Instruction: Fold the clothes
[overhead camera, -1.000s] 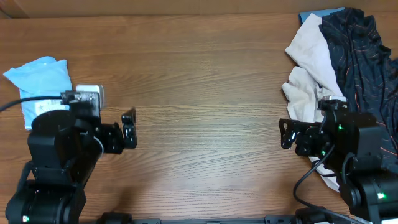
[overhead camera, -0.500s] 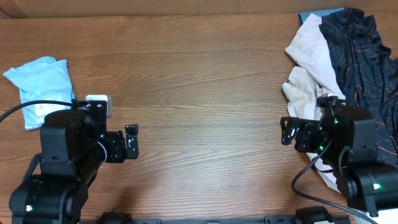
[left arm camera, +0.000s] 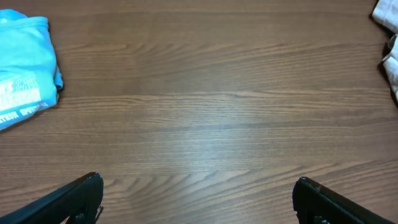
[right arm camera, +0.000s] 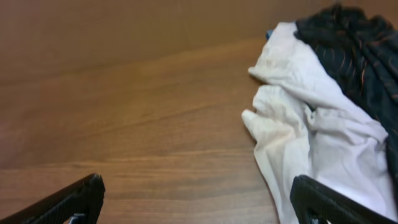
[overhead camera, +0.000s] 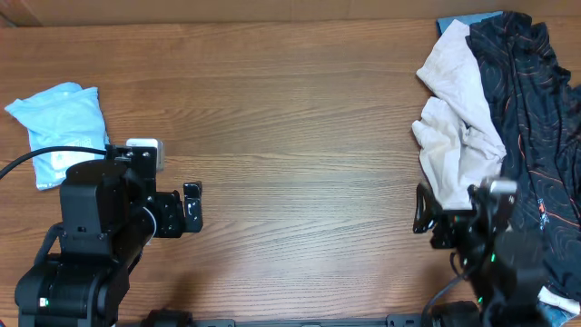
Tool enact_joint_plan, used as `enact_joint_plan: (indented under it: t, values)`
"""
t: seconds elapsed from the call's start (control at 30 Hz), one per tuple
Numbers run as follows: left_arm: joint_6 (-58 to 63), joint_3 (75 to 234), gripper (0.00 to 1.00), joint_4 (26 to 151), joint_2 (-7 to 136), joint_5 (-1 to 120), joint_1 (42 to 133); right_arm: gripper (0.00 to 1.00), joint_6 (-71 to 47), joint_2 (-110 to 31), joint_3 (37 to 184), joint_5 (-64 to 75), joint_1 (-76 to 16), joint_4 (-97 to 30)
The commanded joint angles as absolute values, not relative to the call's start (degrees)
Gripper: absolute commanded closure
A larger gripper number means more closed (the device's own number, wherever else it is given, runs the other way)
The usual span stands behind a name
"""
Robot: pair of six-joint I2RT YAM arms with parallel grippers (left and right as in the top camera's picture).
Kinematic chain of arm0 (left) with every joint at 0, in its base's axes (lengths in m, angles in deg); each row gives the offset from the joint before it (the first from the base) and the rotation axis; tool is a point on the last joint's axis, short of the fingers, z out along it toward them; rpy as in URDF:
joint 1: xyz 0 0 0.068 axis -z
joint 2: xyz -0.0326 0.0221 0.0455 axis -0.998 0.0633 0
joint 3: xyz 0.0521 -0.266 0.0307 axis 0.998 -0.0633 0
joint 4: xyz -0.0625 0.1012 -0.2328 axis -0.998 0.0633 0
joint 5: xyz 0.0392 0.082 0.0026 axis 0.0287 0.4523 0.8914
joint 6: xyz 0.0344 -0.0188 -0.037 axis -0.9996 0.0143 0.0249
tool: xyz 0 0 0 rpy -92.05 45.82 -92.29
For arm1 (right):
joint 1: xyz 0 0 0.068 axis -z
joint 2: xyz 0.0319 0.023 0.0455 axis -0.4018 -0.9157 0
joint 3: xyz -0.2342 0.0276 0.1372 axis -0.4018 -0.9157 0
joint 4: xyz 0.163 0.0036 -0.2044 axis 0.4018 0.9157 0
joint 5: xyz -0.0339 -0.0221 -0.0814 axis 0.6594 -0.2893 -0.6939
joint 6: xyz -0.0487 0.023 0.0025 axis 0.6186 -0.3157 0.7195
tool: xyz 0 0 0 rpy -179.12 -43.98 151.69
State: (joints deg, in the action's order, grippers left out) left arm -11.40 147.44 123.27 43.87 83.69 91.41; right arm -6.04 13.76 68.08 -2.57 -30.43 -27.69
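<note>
We note the light blue T-shirt (overhead camera: 56,127), folded, at the left edge of the table (overhead camera: 300,118), lettering visible in the left wrist view. Cream garment (overhead camera: 458,127) and black orange-lined garment (overhead camera: 536,109) lie heaped together and touching at the far right. Left gripper (overhead camera: 191,207): jaws spread wide, nothing between them, near the blue shirt. Right gripper (overhead camera: 423,211): jaws wide, holding nothing, just beside the cream garment.
</note>
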Motion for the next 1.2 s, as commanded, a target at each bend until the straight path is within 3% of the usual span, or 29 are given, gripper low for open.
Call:
enact_joint_plan:
  t: [0.0,0.17,0.4,1.17]
  values:
    - [-10.79,147.35,0.0,123.2,43.94,84.28,91.65,0.0,-5.65,21.61,60.39,-3.14,-30.3,-31.39]
    - [-10.79,147.35,0.0,123.2,43.94,84.3,91.65,0.0,-5.34,30.92,50.57,-3.14,-30.3,-41.31]
    - [-10.79,147.35,0.0,123.2,43.94,84.28,91.65,0.0,-3.48,31.14,36.83,-2.9,-29.91,-64.17]
    - [-10.79,147.35,0.0,123.2,43.94,84.28,91.65,0.0,-3.09,31.14,37.07,-2.71,-29.62,-61.27]
